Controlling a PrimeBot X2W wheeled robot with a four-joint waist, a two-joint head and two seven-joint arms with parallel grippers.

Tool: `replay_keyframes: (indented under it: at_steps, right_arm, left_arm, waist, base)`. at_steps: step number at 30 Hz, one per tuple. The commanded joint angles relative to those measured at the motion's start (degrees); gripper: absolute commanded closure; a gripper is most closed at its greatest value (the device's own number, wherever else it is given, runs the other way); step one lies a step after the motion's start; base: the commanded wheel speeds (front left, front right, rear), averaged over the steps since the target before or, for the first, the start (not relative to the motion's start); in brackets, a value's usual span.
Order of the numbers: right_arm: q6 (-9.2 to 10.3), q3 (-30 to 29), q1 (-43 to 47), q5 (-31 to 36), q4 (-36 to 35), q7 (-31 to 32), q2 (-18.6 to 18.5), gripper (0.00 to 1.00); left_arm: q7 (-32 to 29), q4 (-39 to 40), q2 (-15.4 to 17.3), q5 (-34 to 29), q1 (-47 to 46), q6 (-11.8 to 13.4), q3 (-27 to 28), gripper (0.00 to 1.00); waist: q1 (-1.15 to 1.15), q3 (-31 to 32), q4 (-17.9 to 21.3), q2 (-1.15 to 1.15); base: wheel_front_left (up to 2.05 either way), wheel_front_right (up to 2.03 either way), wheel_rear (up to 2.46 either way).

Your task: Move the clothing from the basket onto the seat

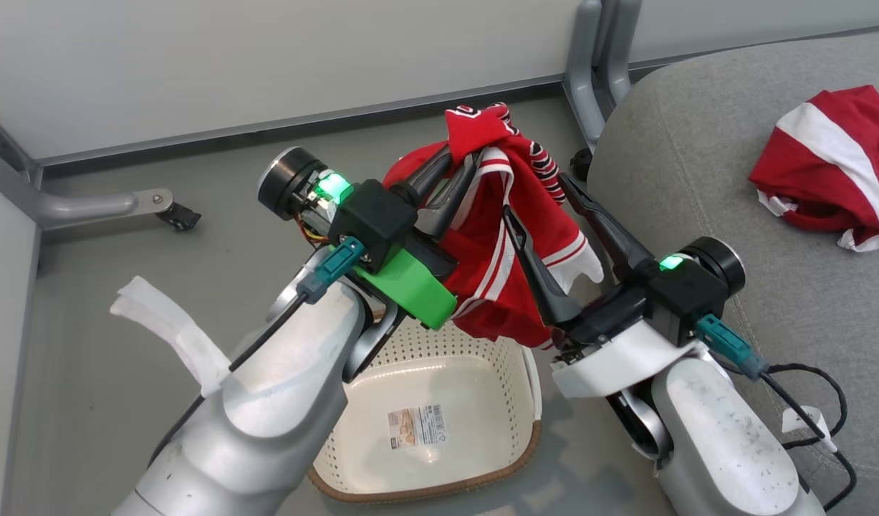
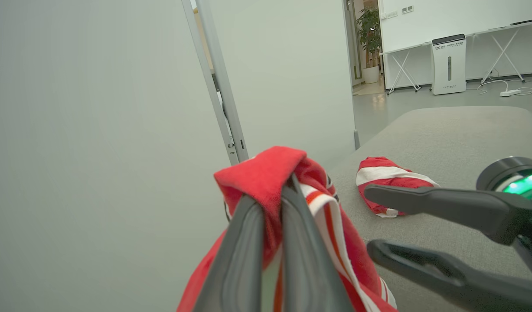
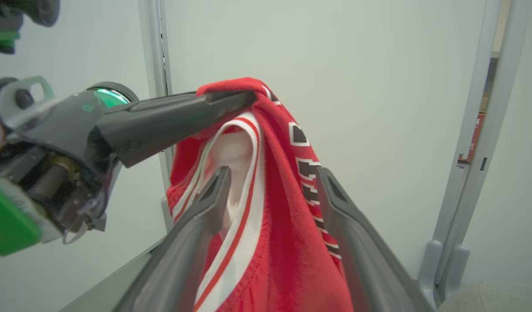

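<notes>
One jersey [image 1: 546, 229] in left claw [image 1: 462, 156]

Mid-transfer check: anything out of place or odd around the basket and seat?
One stray thing: a crumpled white strip left of the basket, beside the left forearm; it is no clothing. The jersey hangs from the left gripper, fingers shut.

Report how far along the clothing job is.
Done: the striped garment lies on the seat, and the basket looks empty. In hand: the left tool pinches the jersey above the basket; the right tool stands open around its hanging cloth. Left: carry the jersey onto the seat and release.
</notes>
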State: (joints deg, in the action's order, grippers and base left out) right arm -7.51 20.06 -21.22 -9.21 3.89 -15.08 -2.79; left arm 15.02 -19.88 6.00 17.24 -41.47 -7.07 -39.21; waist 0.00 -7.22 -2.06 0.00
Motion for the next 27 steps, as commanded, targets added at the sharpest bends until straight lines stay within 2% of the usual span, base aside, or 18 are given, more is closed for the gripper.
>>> replay_keyframes:
  at_steps: [1, 11, 20, 21, 23, 27]
  right_arm:
    - [0.04, 0.3, -1.2, 0.4, 0.8, -0.1, -0.2, 0.0]
    - [0.04, 0.0, -6.2, 4.4, 7.7, -0.1, -0.2, 0.0]
    - [0.04, 0.8, -8.5, 2.2, 13.7, -0.1, -0.2, 0.0]
    - [0.04, 1.0, -8.6, 1.9, 14.5, -0.1, -0.2, 0.36]
    - [0.04, 0.9, -8.8, 1.5, 15.4, -0.1, -0.2, 1.0]
    - [0.04, 0.4, -8.6, 0.9, 16.1, -0.1, -0.2, 1.0]
  left_arm:
    - [0.2, 0.2, -0.4, -0.3, 0.0, -0.1, -0.2, 1.0]
    - [0.2, 0.7, -1.5, -0.3, -0.1, -0.3, -1.6, 1.0]
    - [0.2, 1.5, -2.2, -0.1, 0.3, -0.4, -2.9, 1.0]
    - [0.2, 1.6, -2.3, 0.0, 0.3, -0.4, -3.0, 1.0]
    - [0.2, 1.6, -2.4, 0.1, 0.3, -0.4, -3.1, 1.0]
    - [0.2, 1.1, -2.4, 0.0, 0.6, -0.4, -3.2, 1.0]
  waist:
    - [0.0, -0.3, -0.5, 0.0]
    - [0.0, -1.3, -2.2, 0.0]
    - [0.0, -2.0, -2.9, 0.0]
    - [0.0, -2.0, -3.0, 0.0]
    - [0.0, -2.2, -3.2, 0.0]
    - [0.0, -2.5, -3.3, 0.0]
  base:
    - [0.0, 0.0, 0.0]
    - [0.0, 0.0, 0.0]
    - [0.0, 0.0, 0.0]
    - [0.0, 0.0, 0.0]
    - [0.0, 0.0, 0.0]
    - [0.0, 0.0, 0.0]
